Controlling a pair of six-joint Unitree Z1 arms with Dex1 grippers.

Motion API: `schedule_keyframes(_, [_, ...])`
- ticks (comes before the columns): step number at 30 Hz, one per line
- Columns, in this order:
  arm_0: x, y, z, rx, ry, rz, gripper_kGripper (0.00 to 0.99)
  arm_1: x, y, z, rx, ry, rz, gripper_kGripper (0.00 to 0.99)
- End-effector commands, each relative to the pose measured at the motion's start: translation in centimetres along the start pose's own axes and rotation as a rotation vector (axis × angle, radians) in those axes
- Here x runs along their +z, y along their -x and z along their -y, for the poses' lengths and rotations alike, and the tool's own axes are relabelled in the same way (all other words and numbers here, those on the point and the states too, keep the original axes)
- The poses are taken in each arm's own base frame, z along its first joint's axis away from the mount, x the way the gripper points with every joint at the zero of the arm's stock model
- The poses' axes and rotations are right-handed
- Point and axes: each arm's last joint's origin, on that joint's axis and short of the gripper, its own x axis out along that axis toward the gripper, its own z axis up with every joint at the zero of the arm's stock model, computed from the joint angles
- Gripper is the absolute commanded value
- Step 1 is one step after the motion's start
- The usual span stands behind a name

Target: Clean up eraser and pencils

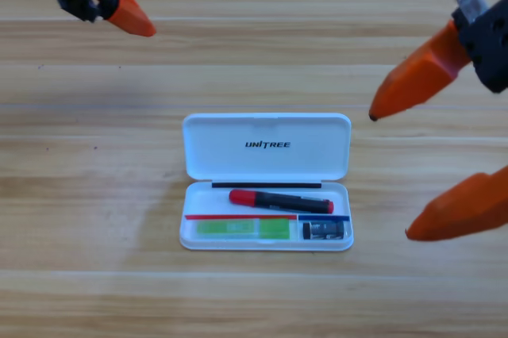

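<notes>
Wide bare wood on all sides of the white UNITREE case (267, 146), lid flat open, near the counter (95, 155) centre. Inside the smooth plastic tray: black pen with red ends (281, 201) along the back, light-green pen (242, 228) at front left, small dark eraser (325, 231) at front right. Left gripper (131, 14) at the far left corner, jaw gap impossible to tell. Right gripper (401, 171) by the right edge, orange jaws spread wide, holding nothing.

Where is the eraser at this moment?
In the high view, the eraser lies inside the open white case, in the lower right corner of its tray, right of the green pen and below the red-and-black pen.
</notes>
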Motion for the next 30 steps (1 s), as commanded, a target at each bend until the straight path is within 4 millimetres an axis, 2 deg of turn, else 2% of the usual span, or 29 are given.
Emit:
schedule_keyframes(1, [-0.8, -4.7, -0.2, -0.069, -0.035, -0.027, 0.008, -0.6, 0.9, -1.0, -0.007, 0.008, 0.046, 0.931])
schedule_keyframes(9, [-1.4, -9.1, 0.6, -0.150, 0.018, -0.042, 0.000, -0.6, 0.6, -1.0, 0.012, -0.002, 0.059, 0.931])
schedule_keyframes(16, [-2.1, -12.3, 2.1, -0.229, -0.023, -0.087, 0.000, -0.2, 0.8, -1.0, 0.028, -0.002, 0.099, 0.931])
schedule_keyframes(22, [-2.3, -13.5, 3.1, -0.265, -0.039, -0.104, 0.000, 0.0, 0.8, -1.1, 0.049, 0.003, 0.115, 0.931])
schedule_keyframes(30, [-2.1, -13.1, 4.4, -0.349, -0.061, -0.118, 0.000, -0.1, 0.6, -1.2, 0.056, 0.001, 0.109, 0.931])
